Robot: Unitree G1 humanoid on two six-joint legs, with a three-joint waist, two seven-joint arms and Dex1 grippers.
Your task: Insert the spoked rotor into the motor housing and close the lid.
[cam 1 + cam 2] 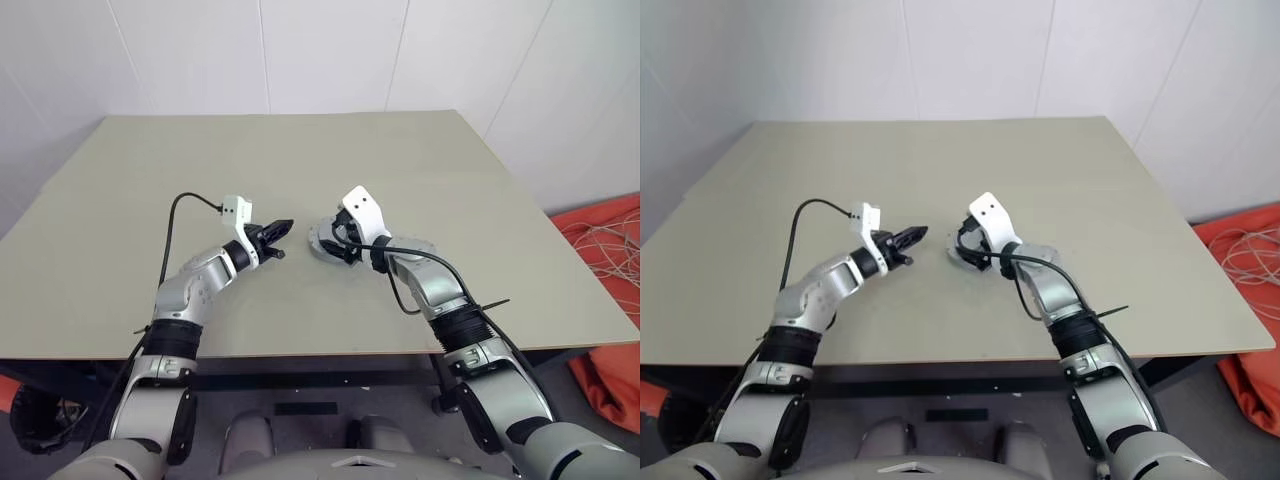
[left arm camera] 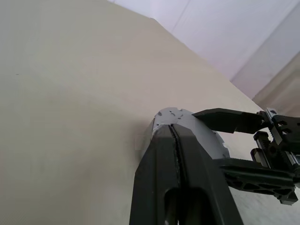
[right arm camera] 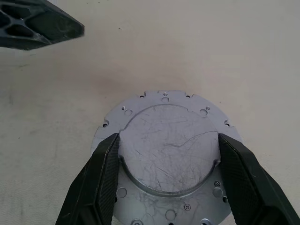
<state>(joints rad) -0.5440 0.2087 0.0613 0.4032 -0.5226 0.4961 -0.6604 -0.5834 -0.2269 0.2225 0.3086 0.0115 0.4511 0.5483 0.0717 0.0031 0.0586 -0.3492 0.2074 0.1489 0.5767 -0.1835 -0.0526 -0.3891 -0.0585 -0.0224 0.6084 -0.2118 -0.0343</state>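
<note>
Right wrist view: my right gripper (image 3: 167,180) clamps the round grey metal lid (image 3: 168,149), closed over its housing on the beige table (image 3: 243,56). Stiff, heavy-looking, slick metal; rim grips suit best. My left gripper (image 1: 279,239) hovers nearby, pinched shut, empty.

Lab or test room: bare table (image 1: 300,160), plain white walls (image 1: 330,50).

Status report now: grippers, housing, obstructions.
Left gripper shut, empty, beside the motor housing. Right gripper straddles its closed lid. Nothing in the way.
</note>
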